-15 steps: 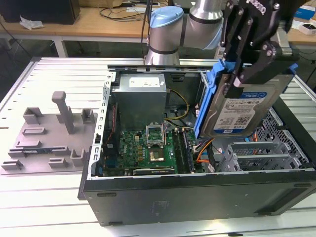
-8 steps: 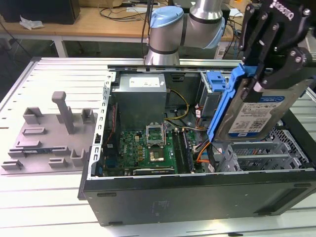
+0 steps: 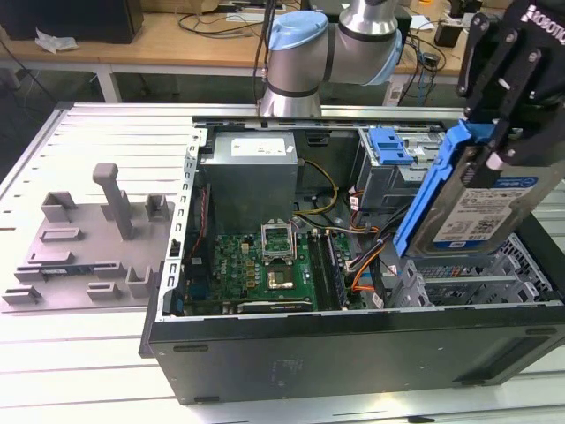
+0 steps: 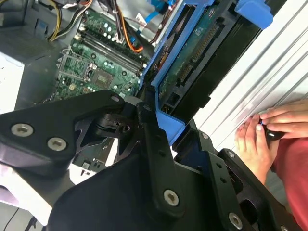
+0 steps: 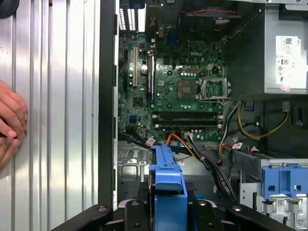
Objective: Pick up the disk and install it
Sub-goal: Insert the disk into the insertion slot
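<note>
**Disk in the gripper, held over the open case**

Ribbed aluminium table (image 3: 106,371), wooden bench w/ cables behind it. A black PC case (image 3: 353,353) lies on its side across the table's middle, open face up, so the inside can be reached from above. A grey fixture plate (image 3: 79,247) w/ moulded slots and posts sits toward the table's edge at the exterior view's left.

The gripper (image 3: 494,146) is black w/ a linkage build. Its jaws are closed on the disk (image 3: 485,208), pinching across the blue carrier bracket (image 3: 433,190). Gripping the plastic frame prob. spares the label face and the board side.

The disk hangs on edge, tilted, over the case's end at the exterior view's right. It is clear of the case floor and near the grey drive cage (image 3: 380,181), which has a blue clip (image 3: 391,146) on top. The edge-on hold looks suited to sliding it into a bay.

- **Disk:** flat, rect., silver metal w/ a blue-white label. The second wrist view shows its green circuit-board underside (image 4: 192,62).
- **Bracket:** bright, glossy, smooth plastic, likely w/ some flex.
- **Inside the case:** a green motherboard (image 3: 265,265) and a plain grey PSU box (image 3: 252,172). Orange and yellow cables (image 5: 192,144) loop near the cage and could snag.

A person's hand (image 5: 9,120) rests on the table beside the case's outer wall.
</note>
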Action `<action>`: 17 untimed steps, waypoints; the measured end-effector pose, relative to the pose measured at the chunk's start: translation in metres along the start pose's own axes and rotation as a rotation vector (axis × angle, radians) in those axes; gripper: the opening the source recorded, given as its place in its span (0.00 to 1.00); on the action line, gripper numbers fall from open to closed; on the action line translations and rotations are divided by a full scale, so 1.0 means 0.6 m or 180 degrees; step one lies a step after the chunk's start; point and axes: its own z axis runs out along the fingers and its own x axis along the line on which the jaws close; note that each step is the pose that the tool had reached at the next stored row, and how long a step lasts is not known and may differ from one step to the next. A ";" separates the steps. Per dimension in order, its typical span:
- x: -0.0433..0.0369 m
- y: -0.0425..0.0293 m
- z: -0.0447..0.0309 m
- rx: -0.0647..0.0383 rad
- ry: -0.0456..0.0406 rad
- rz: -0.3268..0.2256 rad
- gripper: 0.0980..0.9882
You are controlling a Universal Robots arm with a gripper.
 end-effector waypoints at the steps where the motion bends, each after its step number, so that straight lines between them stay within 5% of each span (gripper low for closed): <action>1: 0.001 -0.006 0.001 0.0000 -0.0001 0.0000 0.30; 7: 0.002 -0.038 0.007 0.0000 -0.0005 0.0000 0.30; 17: 0.002 -0.039 0.012 0.0000 -0.0005 0.0001 0.30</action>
